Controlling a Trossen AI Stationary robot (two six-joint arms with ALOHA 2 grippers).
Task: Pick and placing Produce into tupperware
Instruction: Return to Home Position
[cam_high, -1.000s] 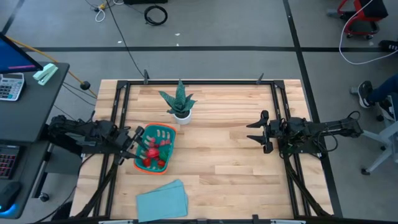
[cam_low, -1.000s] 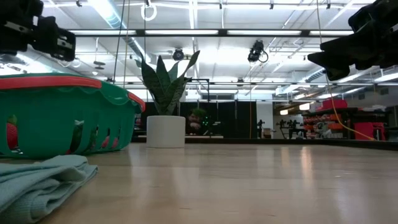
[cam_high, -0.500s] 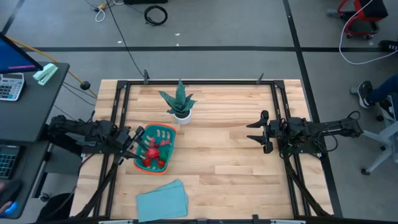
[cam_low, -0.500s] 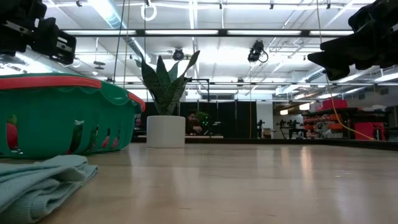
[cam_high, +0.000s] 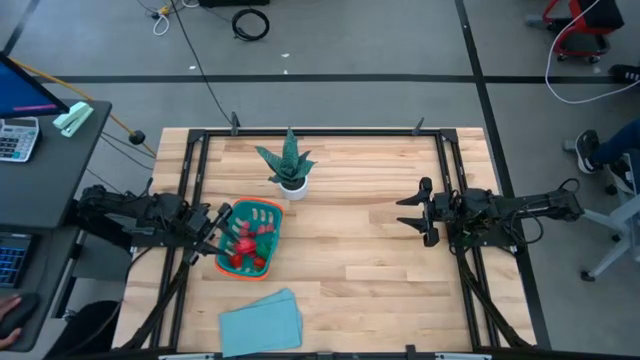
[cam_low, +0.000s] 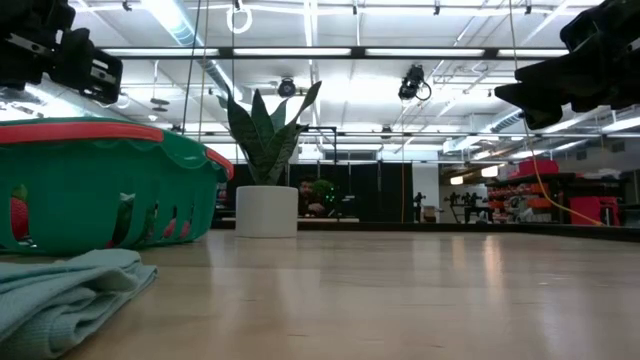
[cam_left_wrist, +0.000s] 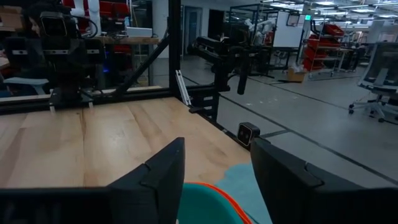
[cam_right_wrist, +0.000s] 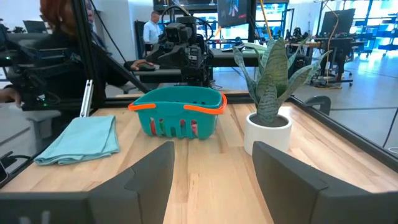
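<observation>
The teal tupperware (cam_high: 248, 240) with its orange rim stands on the table's left side, also seen in the low view (cam_low: 100, 185) and right wrist view (cam_right_wrist: 177, 115). Several red produce pieces (cam_high: 243, 242) lie inside it. My left gripper (cam_high: 212, 229) hovers open just above the container's left rim; its wrist view shows the orange rim (cam_left_wrist: 221, 199) below the fingers. My right gripper (cam_high: 408, 212) hangs open above the table's right side, far from the container.
A spiky green plant in a white pot (cam_high: 290, 168) stands behind the container. A light-blue folded cloth (cam_high: 262, 322) lies at the near edge. Bare wood (cam_high: 350, 250) spreads between the arms. People show in the room beyond the table (cam_right_wrist: 93, 56).
</observation>
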